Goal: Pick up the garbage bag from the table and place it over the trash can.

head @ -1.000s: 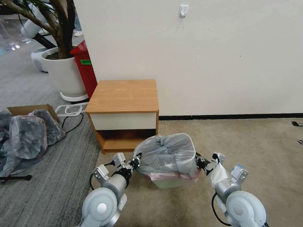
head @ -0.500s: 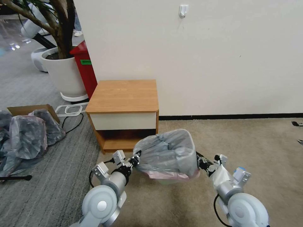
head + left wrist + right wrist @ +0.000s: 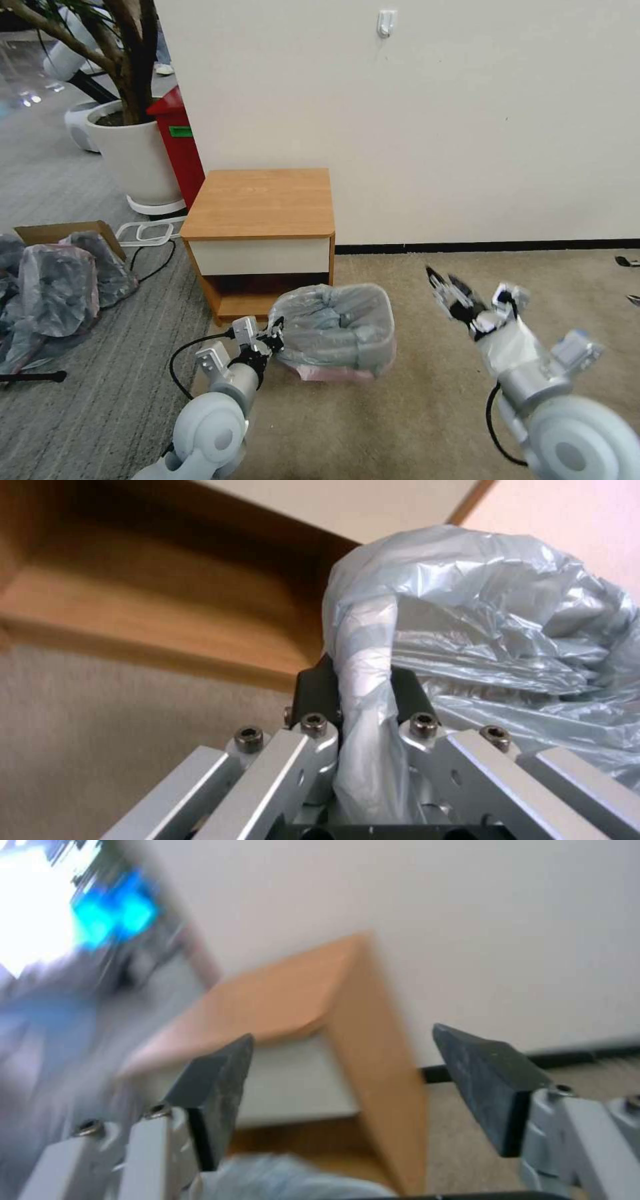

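Your right gripper (image 3: 448, 285) has let go and swung up right, jaws spread and empty. Your left gripper (image 3: 275, 331) stays clamped on the garbage bag (image 3: 333, 323), pinning it over the trash can (image 3: 333, 373) near the table (image 3: 263, 203).

Office-like room: carpet floor (image 3: 467, 400), potted tree (image 3: 127, 100), nightstand (image 3: 261, 203), red bin (image 3: 179, 143).

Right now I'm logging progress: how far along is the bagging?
Done: the bag is off the table and draped over the can, pink rim low. In hand: the left end effector grips its edge; the right end effector is open, clear. Left: releasing.
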Motion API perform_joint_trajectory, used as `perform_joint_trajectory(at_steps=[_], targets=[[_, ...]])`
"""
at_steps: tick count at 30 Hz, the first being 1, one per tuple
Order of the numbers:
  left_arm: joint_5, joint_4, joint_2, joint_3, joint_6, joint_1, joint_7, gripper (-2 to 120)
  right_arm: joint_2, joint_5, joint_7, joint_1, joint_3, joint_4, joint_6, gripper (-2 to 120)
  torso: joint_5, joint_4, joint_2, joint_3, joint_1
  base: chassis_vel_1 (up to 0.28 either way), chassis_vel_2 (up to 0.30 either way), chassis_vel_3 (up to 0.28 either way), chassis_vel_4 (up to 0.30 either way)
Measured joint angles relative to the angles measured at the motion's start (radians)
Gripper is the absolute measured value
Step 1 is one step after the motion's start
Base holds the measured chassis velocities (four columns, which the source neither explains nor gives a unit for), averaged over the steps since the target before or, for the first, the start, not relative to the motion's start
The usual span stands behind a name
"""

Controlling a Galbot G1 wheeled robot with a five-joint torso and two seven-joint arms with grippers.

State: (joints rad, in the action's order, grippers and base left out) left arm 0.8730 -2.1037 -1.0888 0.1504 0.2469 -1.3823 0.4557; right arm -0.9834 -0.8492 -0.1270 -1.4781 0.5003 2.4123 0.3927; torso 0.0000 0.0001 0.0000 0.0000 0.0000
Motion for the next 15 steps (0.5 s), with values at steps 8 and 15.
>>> perform_joint_trajectory(at_steps=[8,15], targets=[[-0.165,-0.018,0.02,-0.023,-0.013,-0.021,-0.061,6,0.179,0.307,0.181,0.297,-0.331,-0.067,0.093,44,0.0,0.0003,0.0,0.0,0.0,0.0,0.0,0.0,0.0],[-0.249,-0.033,0.023,-0.039,-0.03,-0.042,-0.088,6,0.189,0.404,0.249,0.507,-0.61,-0.134,0.16,18,-0.0002,-0.0001,0.0,0.0,0.0,0.0,0.0,0.0,0.0]])
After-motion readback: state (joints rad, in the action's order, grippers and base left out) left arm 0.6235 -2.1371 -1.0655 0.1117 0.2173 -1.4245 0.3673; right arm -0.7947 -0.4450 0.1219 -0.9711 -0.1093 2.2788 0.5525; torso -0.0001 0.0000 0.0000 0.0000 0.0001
